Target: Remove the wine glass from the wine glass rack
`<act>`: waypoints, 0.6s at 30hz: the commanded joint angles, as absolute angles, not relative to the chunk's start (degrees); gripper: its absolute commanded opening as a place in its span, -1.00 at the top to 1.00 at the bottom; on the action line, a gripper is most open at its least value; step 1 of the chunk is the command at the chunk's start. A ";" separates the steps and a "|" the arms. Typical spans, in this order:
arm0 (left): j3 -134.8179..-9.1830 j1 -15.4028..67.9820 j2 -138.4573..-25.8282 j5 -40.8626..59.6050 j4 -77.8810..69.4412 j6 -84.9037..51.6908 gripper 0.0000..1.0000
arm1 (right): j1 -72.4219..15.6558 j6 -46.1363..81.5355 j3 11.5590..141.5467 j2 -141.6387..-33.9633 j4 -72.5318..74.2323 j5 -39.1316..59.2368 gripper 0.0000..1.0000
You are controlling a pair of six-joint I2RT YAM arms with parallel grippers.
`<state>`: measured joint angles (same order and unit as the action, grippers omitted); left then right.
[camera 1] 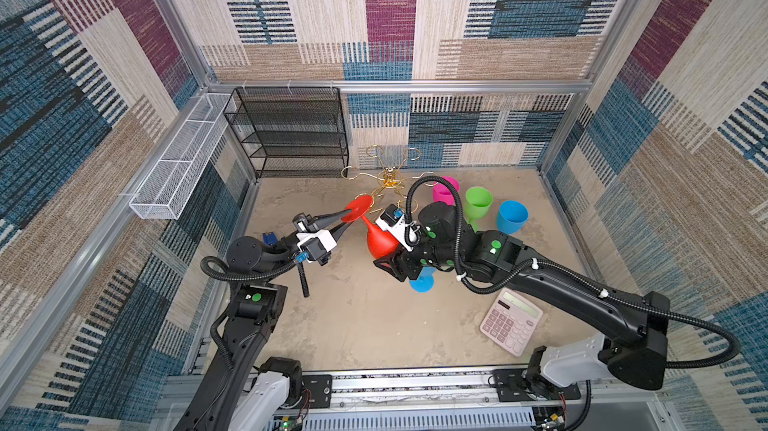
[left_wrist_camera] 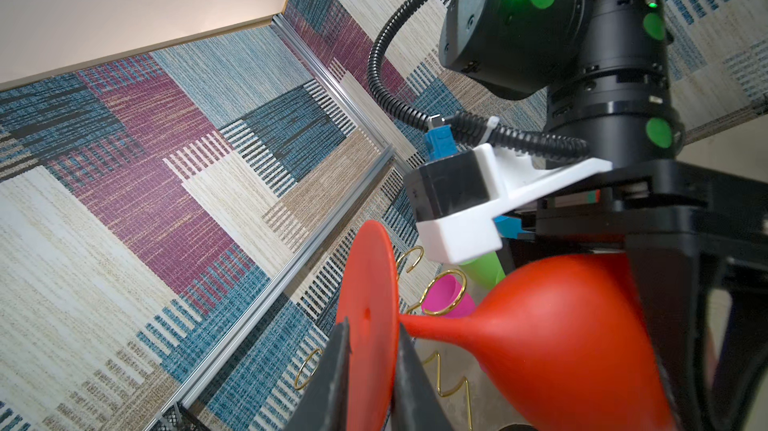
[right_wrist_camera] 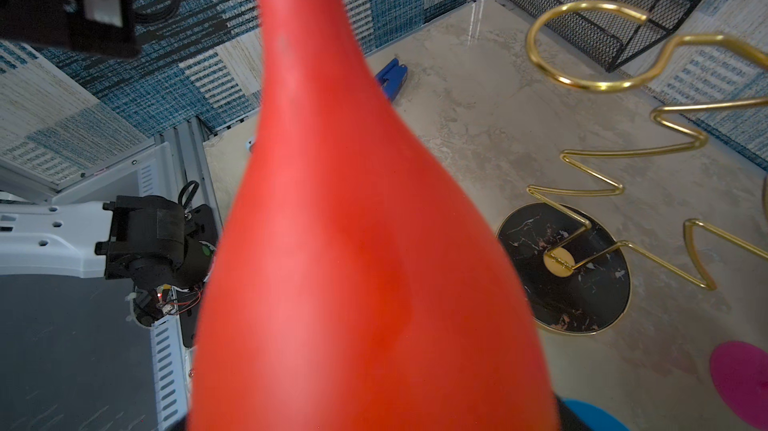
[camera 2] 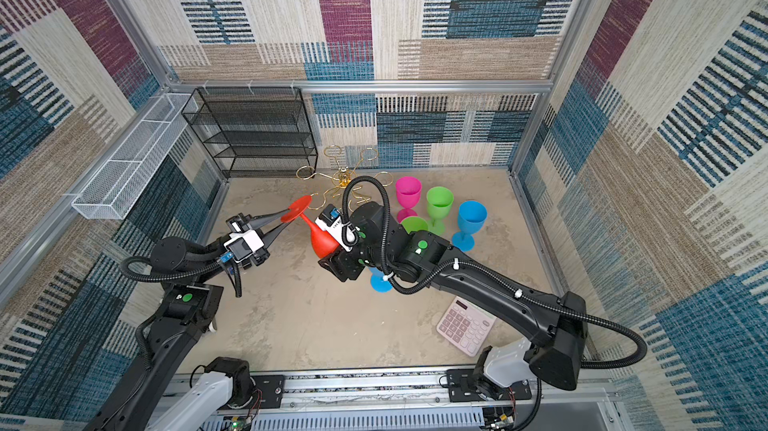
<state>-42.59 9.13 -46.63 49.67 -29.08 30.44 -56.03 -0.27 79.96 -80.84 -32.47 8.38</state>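
A: Where now?
B: Off rack (camera 1: pixel 390 177), just before it, tilted in air: glass (camera 1: pixel 379 242). Clamped at bowl by right gripper (camera 1: pixel 388 258), pinched at foot by left gripper (camera 1: pixel 348 217).
A: Handling?
B: Likely light, stiff, slick plastic; bowl safest.
A: Room?
B: Rack close behind foot; farther from it, open table (camera 1: pixel 365 325).
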 commanded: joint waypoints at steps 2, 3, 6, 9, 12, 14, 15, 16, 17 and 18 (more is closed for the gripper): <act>-42.77 9.14 -46.67 48.02 -29.84 32.42 0.73 | -56.21 -0.34 79.96 -80.99 -31.07 8.82 0.18; -42.80 9.24 -46.74 47.99 -29.76 32.57 0.78 | -56.22 -0.31 79.97 -80.89 -30.94 8.97 0.17; -42.98 9.27 -46.76 47.68 -29.54 32.61 0.96 | -56.23 -0.05 80.08 -81.03 -30.64 9.65 -0.01; -42.98 9.32 -46.74 45.99 -29.53 32.37 1.00 | -56.18 0.57 79.66 -80.46 -29.20 10.45 -0.38; -42.89 9.33 -46.41 42.23 -29.47 29.82 1.00 | -56.17 1.17 78.85 -78.92 -26.45 10.75 -0.75; -43.38 9.32 -46.03 37.57 -27.71 25.18 1.00 | -56.16 1.45 78.19 -77.50 -24.26 10.47 -0.94; -43.86 9.32 -45.73 35.57 -25.79 22.77 1.00 | -56.08 1.46 77.90 -76.69 -22.92 10.48 -0.99; -44.24 9.36 -45.45 33.78 -24.10 19.68 1.00 | -55.91 1.41 77.56 -75.66 -21.40 10.51 -0.98; -44.36 9.32 -45.31 31.95 -22.83 17.09 1.00 | -55.61 1.54 77.13 -74.85 -19.97 10.72 -0.98; -44.37 9.34 -45.18 29.83 -21.58 13.65 1.00 | -54.97 1.70 76.73 -73.76 -18.14 10.97 -0.98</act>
<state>-43.72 9.39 -45.47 38.46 -24.71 23.77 -55.61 0.60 77.32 -75.59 -25.41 10.11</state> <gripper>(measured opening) 0.064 0.990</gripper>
